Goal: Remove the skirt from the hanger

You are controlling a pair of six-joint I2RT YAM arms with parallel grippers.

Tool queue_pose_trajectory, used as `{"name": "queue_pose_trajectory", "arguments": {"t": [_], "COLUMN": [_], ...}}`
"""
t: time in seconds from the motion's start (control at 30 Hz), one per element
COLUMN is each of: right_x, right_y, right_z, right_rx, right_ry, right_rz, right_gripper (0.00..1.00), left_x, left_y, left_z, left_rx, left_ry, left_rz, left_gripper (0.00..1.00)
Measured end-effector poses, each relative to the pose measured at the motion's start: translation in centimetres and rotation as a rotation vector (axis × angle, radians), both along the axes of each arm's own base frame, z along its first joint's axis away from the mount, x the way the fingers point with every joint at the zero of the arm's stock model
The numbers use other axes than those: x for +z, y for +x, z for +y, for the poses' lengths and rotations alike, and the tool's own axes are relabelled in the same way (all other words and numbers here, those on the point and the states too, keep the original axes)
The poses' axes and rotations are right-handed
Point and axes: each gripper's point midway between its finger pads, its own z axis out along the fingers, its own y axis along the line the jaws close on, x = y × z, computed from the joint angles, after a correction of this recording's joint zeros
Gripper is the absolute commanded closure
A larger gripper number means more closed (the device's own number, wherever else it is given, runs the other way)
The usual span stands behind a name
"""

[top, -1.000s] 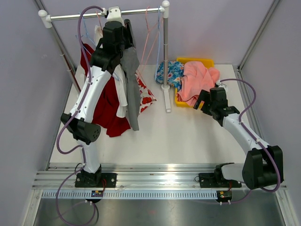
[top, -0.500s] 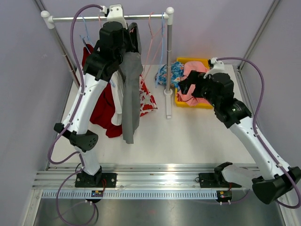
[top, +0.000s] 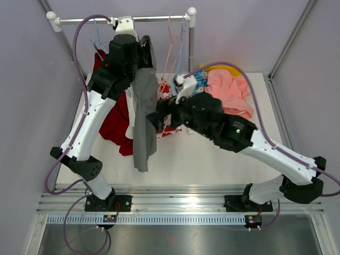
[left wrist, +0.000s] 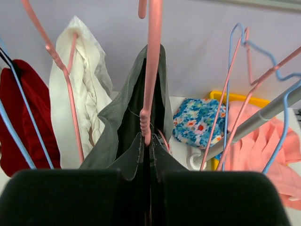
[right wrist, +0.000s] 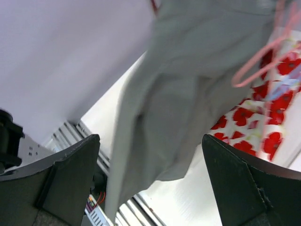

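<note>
Along the far edge of the white table (top: 212,154) runs the rail of a clothes rack (top: 154,18), with one post standing near the middle of that edge. The left arm (top: 90,117) reaches up from the near-left corner to just under the rail, while the right arm (top: 265,146) stretches from the near-right corner across the middle of the table towards the rack.

The grey skirt (top: 143,122) hangs in a long fold below the left wrist, its hem above the table's left half. It is still on the pink hanger (left wrist: 151,70), whose stem rises out of the waistband. Behind it hang a red garment (top: 114,125) and a white garment (left wrist: 82,94), each on its own hanger, and beside it is a poppy-print cloth (right wrist: 254,122). At the far-right corner a yellow bin (left wrist: 235,97) holds a pink cloth (top: 228,90); a blue floral cloth (left wrist: 197,125) lies just beside it, near the post.

The left gripper (left wrist: 149,146) is clamped tight on the skirt's gathered waistband, with the hanger's stem rising above its fingertips. The right gripper (right wrist: 150,139) is spread wide and holds nothing — it faces the hanging skirt at mid-length, and whether its fingers (right wrist: 70,174) touch the fabric cannot be told.
</note>
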Motion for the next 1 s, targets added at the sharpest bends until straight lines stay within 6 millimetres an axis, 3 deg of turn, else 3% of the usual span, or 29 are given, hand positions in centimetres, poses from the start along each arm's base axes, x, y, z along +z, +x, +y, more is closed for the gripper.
{"name": "queue_pose_trajectory", "arguments": {"t": [0.17, 0.27, 0.33, 0.37, 0.4, 0.5, 0.53, 0.6, 0.8, 1.0], "right_x": [-2.7, -4.6, -5.3, -5.4, -5.4, -5.5, -5.7, -6.5, -9.5, -13.3], "right_y": [-3.1, -4.0, -3.8, -3.6, -3.5, -2.9, -2.9, -2.8, -3.2, -7.6], "right_z": [6.3, 7.7, 8.0, 8.0, 7.9, 7.6, 7.5, 7.4, 7.4, 7.6], "right_rx": [0.084, 0.094, 0.079, 0.066, 0.057, 0.024, 0.018, 0.010, -0.005, 0.015], "right_ry": [-0.105, -0.158, -0.176, -0.182, -0.183, -0.183, -0.181, -0.193, -0.208, -0.242], "right_rz": [0.004, 0.010, 0.009, 0.006, 0.004, -0.010, -0.007, -0.002, 0.034, 0.038], "right_gripper": [0.02, 0.02, 0.08, 0.13, 0.35, 0.67, 0.87, 1.00, 1.00, 1.00], "left_x": [-1.8, -1.7, -1.6, -1.5, -1.4, -1.1, -1.0, -0.6, 0.1, -0.5], "left_y": [0.4, 0.4, 0.4, 0.3, 0.3, -0.1, -0.2, -0.6, -1.5, -1.9], "left_z": [-0.2, -0.2, -0.2, -0.2, -0.2, 0.0, 0.1, 0.3, 0.7, 0.8], "left_rx": [0.004, 0.004, 0.004, 0.004, 0.004, 0.003, 0.003, 0.002, 0.001, -0.004], "left_ry": [0.019, 0.012, 0.009, 0.007, 0.006, 0.001, -0.001, -0.005, -0.020, 0.001], "left_rz": [0.035, 0.032, 0.028, 0.026, 0.025, 0.019, 0.017, 0.010, -0.004, 0.013], "left_gripper": [1.00, 1.00, 1.00, 1.00, 1.00, 1.00, 1.00, 1.00, 1.00, 1.00]}}
